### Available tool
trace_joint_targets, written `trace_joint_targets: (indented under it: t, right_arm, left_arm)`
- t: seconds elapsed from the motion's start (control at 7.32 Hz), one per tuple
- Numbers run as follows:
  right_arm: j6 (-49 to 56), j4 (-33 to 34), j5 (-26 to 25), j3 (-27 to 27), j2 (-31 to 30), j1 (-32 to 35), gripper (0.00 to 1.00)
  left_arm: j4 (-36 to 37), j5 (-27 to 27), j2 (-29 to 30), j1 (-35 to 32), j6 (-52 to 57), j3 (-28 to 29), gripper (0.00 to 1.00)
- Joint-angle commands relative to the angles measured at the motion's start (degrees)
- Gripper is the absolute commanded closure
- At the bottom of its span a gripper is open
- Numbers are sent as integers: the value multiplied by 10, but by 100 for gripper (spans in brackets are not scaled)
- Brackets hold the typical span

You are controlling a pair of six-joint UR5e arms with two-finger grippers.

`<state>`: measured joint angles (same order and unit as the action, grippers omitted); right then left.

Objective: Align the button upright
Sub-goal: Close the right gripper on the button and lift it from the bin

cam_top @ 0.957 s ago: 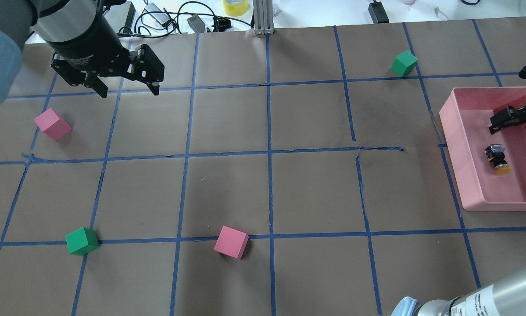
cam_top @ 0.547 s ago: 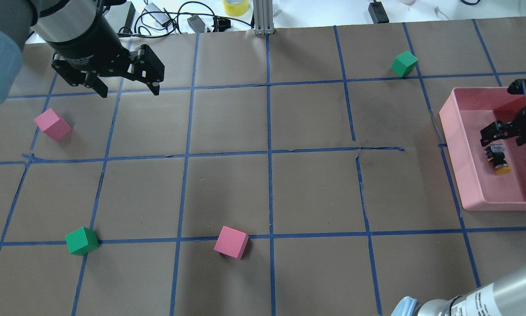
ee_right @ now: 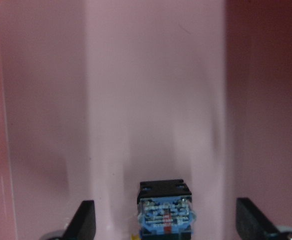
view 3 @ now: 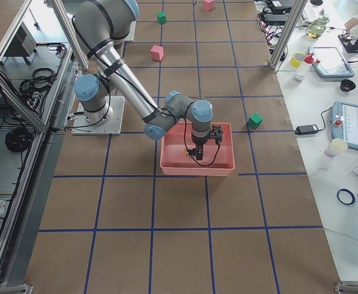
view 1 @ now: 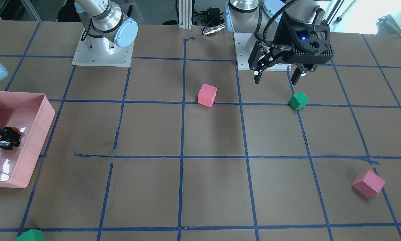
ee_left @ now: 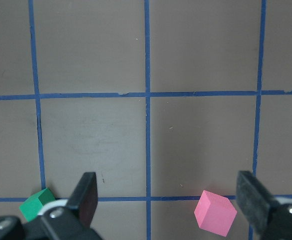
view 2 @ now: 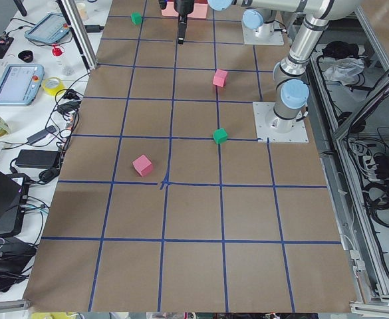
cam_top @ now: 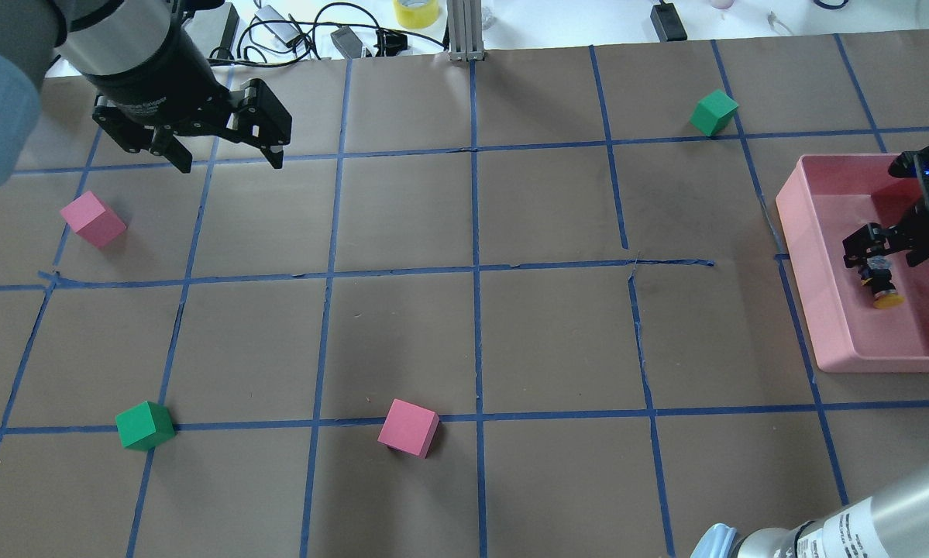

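The button (cam_top: 880, 283) is lying on its side in the pink tray (cam_top: 801, 232) at the table's right edge. Its yellow cap is pointing toward the robot and its base block toward the far side, and it is not moving. What is changing is the right gripper (cam_top: 882, 256). Over the last second it has been sliding left across the tray, and it is now hanging over the base end. Its fingers are spread wide, one on either side of the button, and seemingly not yet touching it. The approach looks nearly finished, so lowering and closing should be coming next. The left gripper (cam_top: 226, 161) is staying put over the far left, fingers also wide and holding nothing.
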<state>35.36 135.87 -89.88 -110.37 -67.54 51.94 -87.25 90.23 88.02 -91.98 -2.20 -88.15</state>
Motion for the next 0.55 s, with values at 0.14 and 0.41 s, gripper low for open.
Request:
trace_joint_targets:
  t: [0.14, 0.41]
  right_arm:
    - [0, -1, 1, 0, 5, 0, 2]
    - [1, -1, 1, 0, 9, 0, 2]
  left_arm:
    - [0, 0, 0, 0, 0, 0, 0]
    - [1, -1, 0, 0, 0, 0, 0]
